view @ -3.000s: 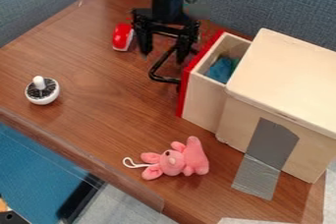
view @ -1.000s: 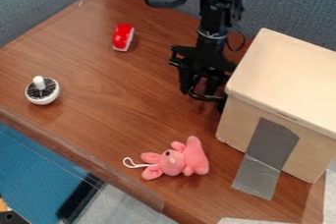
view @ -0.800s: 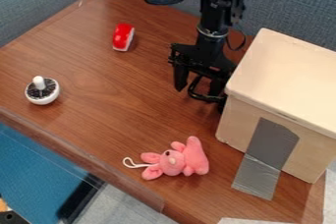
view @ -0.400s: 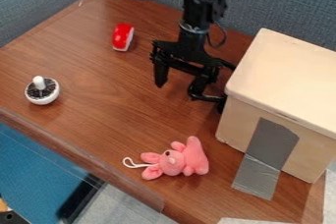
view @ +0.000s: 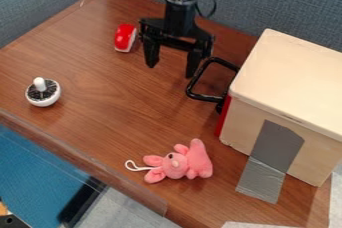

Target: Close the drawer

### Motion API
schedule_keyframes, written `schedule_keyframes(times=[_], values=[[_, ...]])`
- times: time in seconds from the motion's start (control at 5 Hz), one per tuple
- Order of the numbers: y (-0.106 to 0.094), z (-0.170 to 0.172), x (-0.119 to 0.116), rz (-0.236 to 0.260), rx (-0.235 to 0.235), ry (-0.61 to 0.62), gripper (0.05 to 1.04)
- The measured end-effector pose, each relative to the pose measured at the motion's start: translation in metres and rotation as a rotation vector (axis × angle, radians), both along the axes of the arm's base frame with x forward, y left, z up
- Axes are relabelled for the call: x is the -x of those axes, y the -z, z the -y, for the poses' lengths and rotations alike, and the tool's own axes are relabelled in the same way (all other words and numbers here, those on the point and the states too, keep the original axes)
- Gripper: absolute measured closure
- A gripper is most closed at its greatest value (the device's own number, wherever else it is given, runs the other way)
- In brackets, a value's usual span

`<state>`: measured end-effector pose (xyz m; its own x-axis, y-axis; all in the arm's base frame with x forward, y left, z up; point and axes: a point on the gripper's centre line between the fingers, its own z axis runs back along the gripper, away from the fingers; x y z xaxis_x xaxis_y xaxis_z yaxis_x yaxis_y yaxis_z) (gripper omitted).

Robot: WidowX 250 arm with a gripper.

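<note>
My gripper (view: 172, 71) hangs over the table left of the wooden box, its two fingers spread open with nothing between them. The drawer's red front (view: 223, 117) lies against the left side of the wooden box (view: 288, 84), and only a narrow strip of it shows below the handle. A black loop handle (view: 190, 87) sticks out from that front, just to the right of and below my right-hand finger. The drawer's inside is hidden.
A pink plush toy (view: 176, 164) lies near the front edge. The white-and-black brush (view: 43, 92) stands at left, and a red-and-white object (view: 125, 37) sits behind-left of the gripper. Grey tape (view: 272, 157) runs from the box onto the table (view: 120, 122).
The drawer, seen pulled out with a blue item inside 3 seconds ago, is now in against the box. My gripper moved right to the handle, then opened and backed off up and left.
</note>
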<state>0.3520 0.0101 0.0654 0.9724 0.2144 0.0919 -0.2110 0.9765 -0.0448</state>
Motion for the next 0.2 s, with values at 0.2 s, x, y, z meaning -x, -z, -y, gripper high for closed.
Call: schedule_keyframes(times=[0.2], values=[[-0.0227,0.0189,-0.0018,0.046,0.037,0.060,0.082]])
